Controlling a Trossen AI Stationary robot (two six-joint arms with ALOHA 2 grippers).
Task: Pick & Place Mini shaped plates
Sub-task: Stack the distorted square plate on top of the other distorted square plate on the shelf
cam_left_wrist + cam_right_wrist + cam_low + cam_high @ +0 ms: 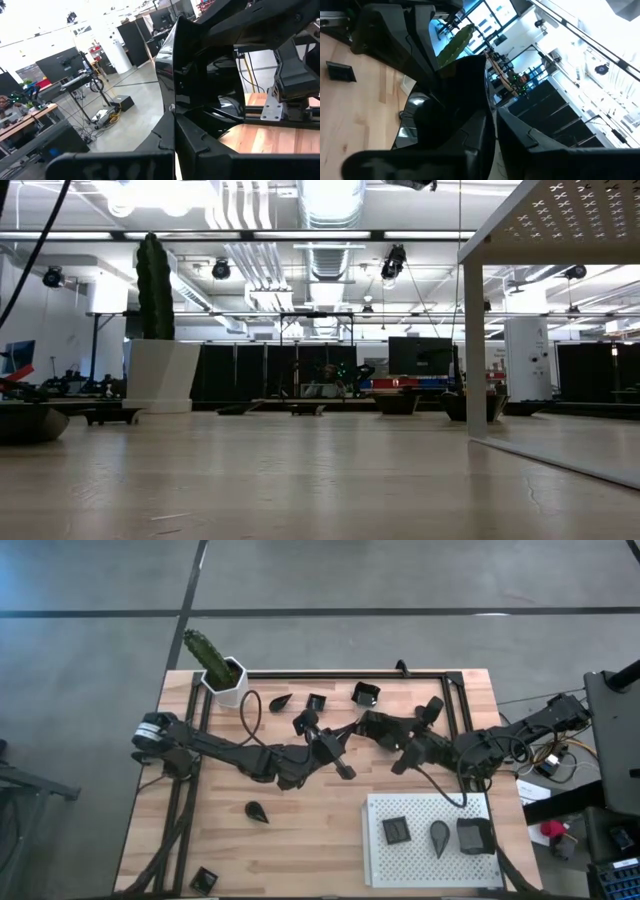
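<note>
Both grippers meet above the table's middle and hold one glossy black mini plate between them. My left gripper comes from the left and my right gripper from the right, each shut on it. Other dark plates lie flat on the wood: a teardrop, two squares, a teardrop and a square. Three more, a square, a teardrop and a square, rest in the white perforated tray. My left gripper pinches the black plate at its thin rim between the two fingers, coming level from the table's left. The plate stands on edge, lifted clear of the table. My right gripper pinches the same plate at its opposite edge between its two fingers, coming level from the table's right. The plate's glossy face stands up beyond the fingers.
A white pot with a green cactus stands at the far left corner. A black frame rail runs along the far edge. The tray fills the near right corner, its leg showing in the low view. Bare wood lies between the near-left plates.
</note>
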